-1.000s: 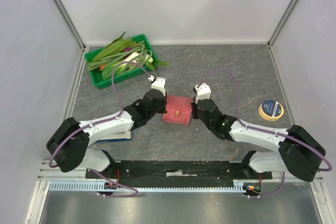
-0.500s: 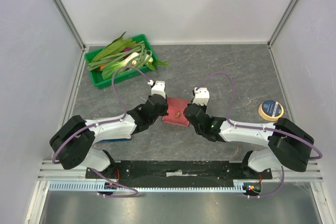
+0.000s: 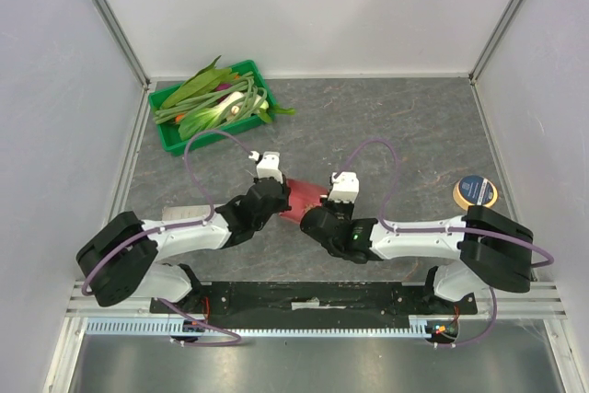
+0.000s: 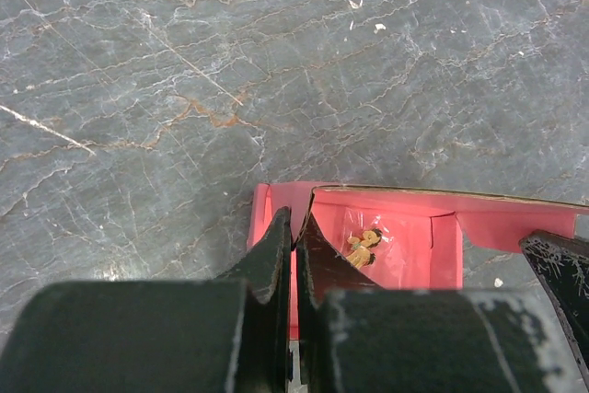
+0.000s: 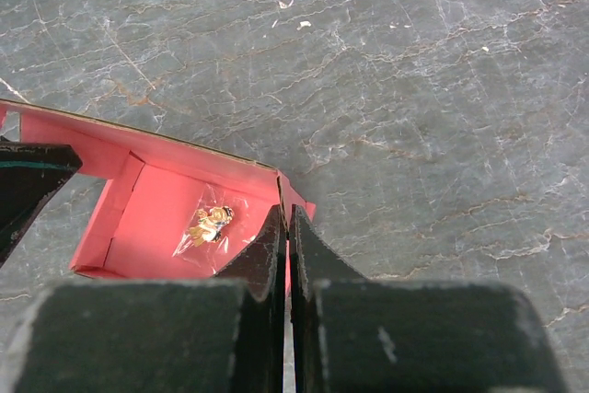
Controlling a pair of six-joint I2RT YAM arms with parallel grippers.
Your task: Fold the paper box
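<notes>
The paper box (image 3: pixel 306 197) is a pink-red cardboard shell with raised walls, held between both arms near the table's middle. My left gripper (image 3: pixel 283 203) is shut on the box's left wall; in the left wrist view the gripper (image 4: pixel 295 224) pinches the wall's top edge of the box (image 4: pixel 405 236). My right gripper (image 3: pixel 313 213) is shut on the right wall; in the right wrist view the gripper (image 5: pixel 285 215) clamps the corner edge of the box (image 5: pixel 156 213). A small clear sachet with a yellow-brown figure (image 4: pixel 365 246) (image 5: pixel 210 223) lies inside.
A green tray (image 3: pixel 173 138) of leafy vegetables stands at the back left. A tape roll (image 3: pixel 476 192) lies at the right. A flat booklet (image 3: pixel 179 213) shows partly under the left arm. Grey walls close in the sides and back.
Both arms have drawn back toward the near edge, bringing the box with them. Both grippers stay shut on its walls.
</notes>
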